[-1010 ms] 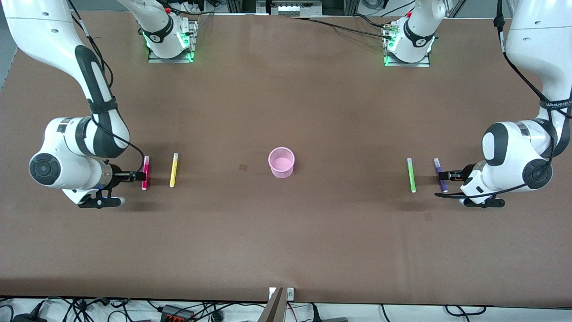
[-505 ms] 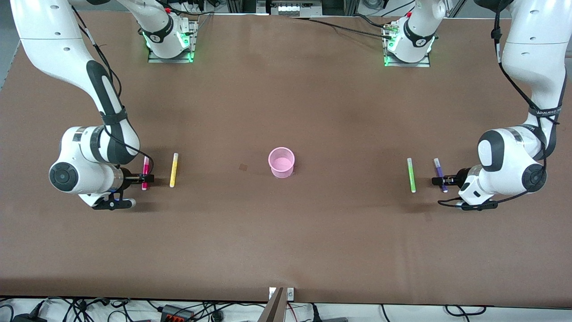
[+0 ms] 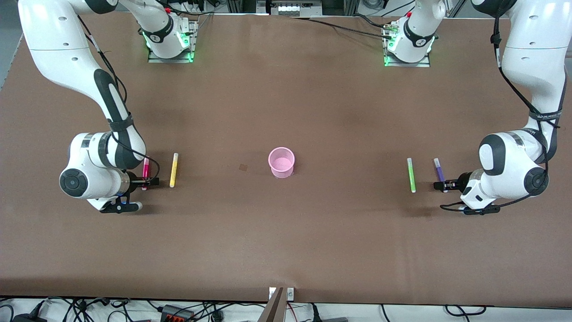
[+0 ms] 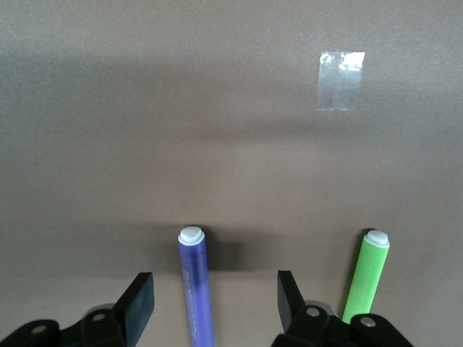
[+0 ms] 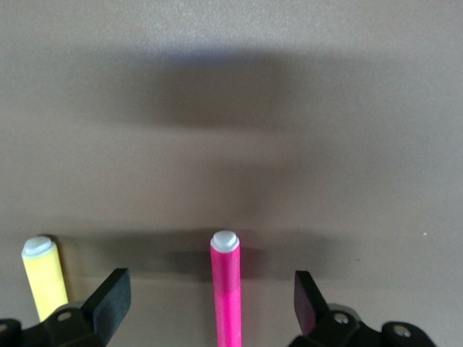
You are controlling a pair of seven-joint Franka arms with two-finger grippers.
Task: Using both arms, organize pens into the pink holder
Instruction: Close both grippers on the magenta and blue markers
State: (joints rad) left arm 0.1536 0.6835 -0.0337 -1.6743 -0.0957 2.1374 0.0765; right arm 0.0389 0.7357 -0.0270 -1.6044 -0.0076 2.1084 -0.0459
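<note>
Black right fingers [image 5: 210, 303] wide apart astride magenta pen [image 5: 226, 289], left fingers [image 4: 215, 307] likewise astride purple pen [image 4: 196, 285]

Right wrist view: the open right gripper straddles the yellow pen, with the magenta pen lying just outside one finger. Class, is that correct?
No. The colours are swapped: in the right wrist view the open right gripper straddles the magenta pen, and the yellow pen lies just outside one finger.

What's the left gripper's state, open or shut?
Open. In the left wrist view the left gripper straddles the blue-purple pen, gaps at both fingers.
</note>
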